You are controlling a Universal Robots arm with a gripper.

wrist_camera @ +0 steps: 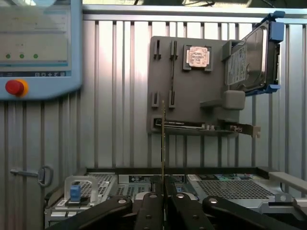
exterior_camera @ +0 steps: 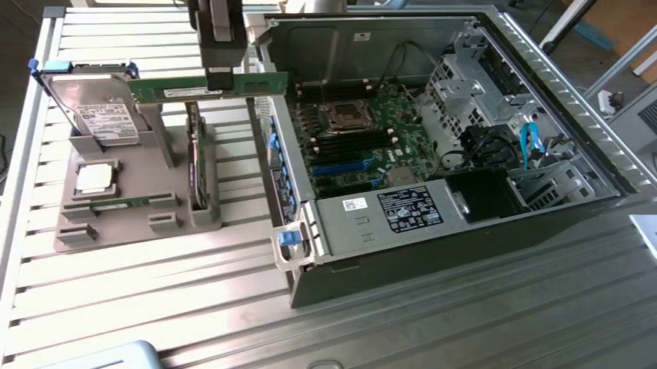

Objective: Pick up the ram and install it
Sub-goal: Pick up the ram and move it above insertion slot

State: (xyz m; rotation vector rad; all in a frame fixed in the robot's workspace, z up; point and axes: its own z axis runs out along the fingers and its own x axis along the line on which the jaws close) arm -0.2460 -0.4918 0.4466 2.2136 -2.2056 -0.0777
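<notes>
From where the exterior view looks on, the gripper [exterior_camera: 221, 78] hangs over the gap between the grey holder [exterior_camera: 128, 223] and the open computer case [exterior_camera: 575, 100]. Its fingers pinch the ram [exterior_camera: 257, 83] near the middle of its length. The green stick is up in the air, lying level with its long edge down. One end reaches over the holder and the other over the near wall of the case, and it touches neither.

The same view shows the case's inside: the motherboard [exterior_camera: 355, 146] lies flat in it, toward the exterior view's right of the held stick. On the holder, the silver hard drive [exterior_camera: 98, 115] stands tilted and a square chip [exterior_camera: 95, 178] sits flat. The brown-edged expansion card [exterior_camera: 195, 165] stands upright on the side nearest the case. A second green stick [exterior_camera: 113, 204] seems to lie low in a slot there.

The wrist view gives what that angle cannot. The two dark fingers [wrist_camera: 151, 211] are pressed against either face of the ram [wrist_camera: 163, 143], seen edge-on as a thin line running straight out from them. It also takes in a pendant [wrist_camera: 38, 48] with a red button [wrist_camera: 14, 87], resting on the ribbed metal counter [exterior_camera: 411, 330].
</notes>
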